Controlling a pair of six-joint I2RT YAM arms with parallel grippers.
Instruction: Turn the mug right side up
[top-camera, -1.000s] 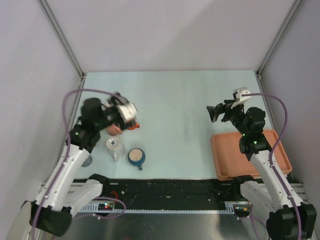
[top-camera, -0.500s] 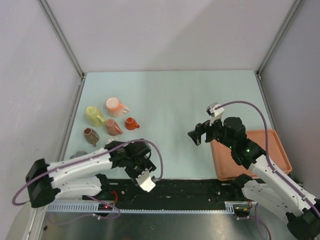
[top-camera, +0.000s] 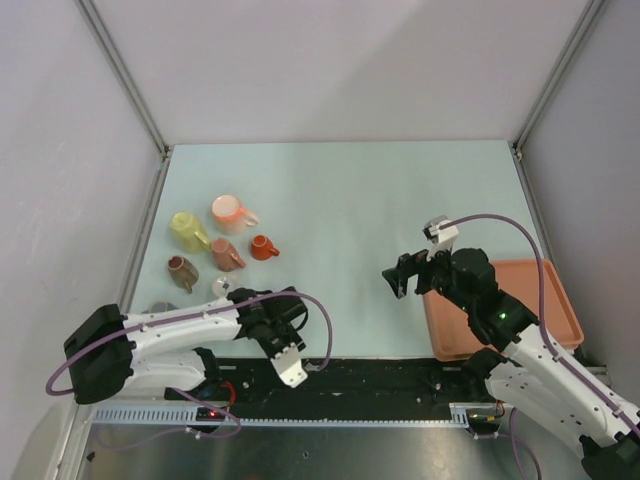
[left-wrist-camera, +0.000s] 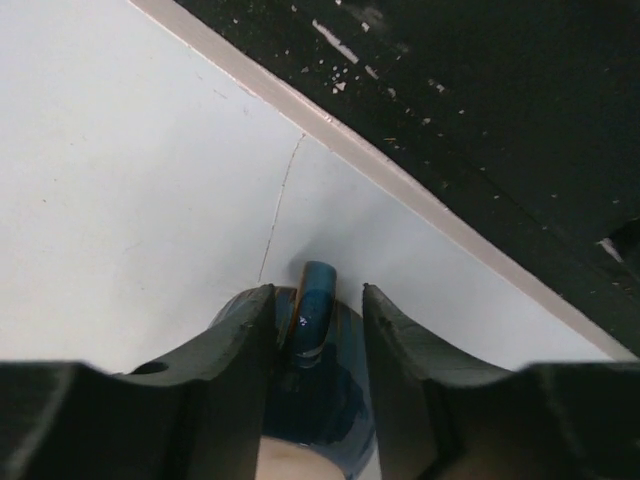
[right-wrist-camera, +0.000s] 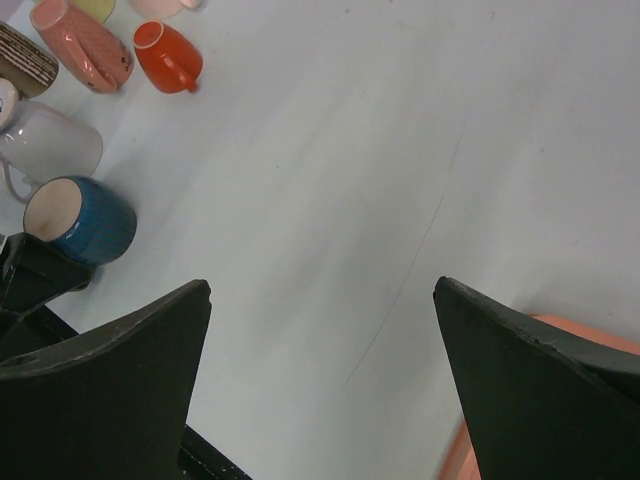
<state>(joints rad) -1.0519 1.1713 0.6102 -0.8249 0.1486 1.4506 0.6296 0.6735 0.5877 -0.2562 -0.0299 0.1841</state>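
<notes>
Bright, even light, faint soft shadows; near fingers slightly blurred.

Seven or eight mugs, one tray

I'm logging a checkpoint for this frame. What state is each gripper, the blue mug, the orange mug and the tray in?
blue mug: standing on the table, pale round face up; rim or base unclear.
left gripper: partly open, straddling the mug's handle, no contact visible.
right gripper: wide open, empty.
orange mug: loose on the table, untouched.
tray: visible part bare.
</notes>
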